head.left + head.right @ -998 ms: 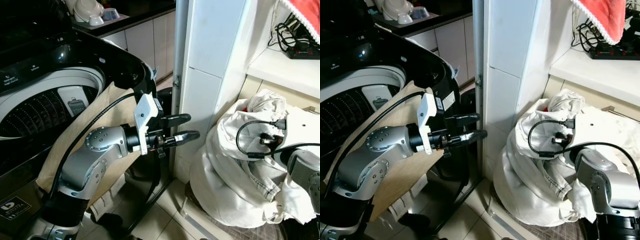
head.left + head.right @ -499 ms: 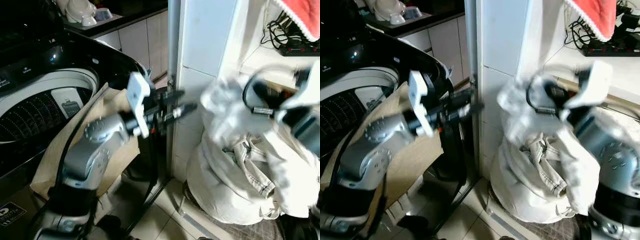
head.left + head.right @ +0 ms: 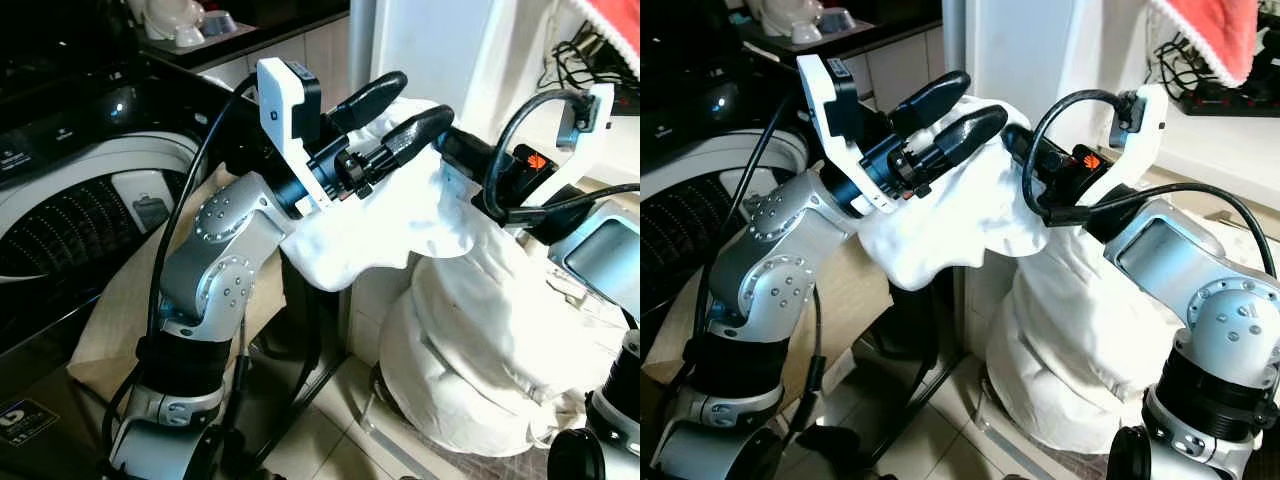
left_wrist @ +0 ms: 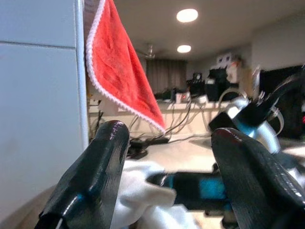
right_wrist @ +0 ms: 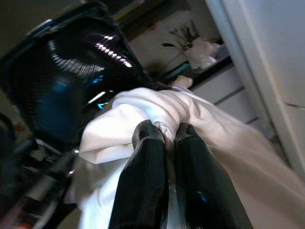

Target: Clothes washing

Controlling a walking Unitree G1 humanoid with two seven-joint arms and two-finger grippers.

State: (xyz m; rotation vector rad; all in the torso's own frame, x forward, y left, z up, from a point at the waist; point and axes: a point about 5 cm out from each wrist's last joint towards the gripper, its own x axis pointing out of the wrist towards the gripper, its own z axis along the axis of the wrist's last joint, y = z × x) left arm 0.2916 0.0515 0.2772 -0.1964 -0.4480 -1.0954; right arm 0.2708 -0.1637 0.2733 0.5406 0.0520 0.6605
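A red cloth with white trim (image 4: pixel 121 76) hangs beside a white tiled pillar (image 3: pixel 430 50). Black cables (image 3: pixel 1200 80) lie tangled on a white shelf (image 3: pixel 1230 155). White bowls (image 3: pixel 185 25) sit on the dark worktop (image 3: pixel 260 35) above pale cabinet doors (image 3: pixel 300 50).

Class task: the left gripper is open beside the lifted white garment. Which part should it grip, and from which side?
Probably the loose fold of the white garment drooping under the left gripper, approached from the washer side. The right gripper already pinches the upper bunch, so that hanging edge is free.
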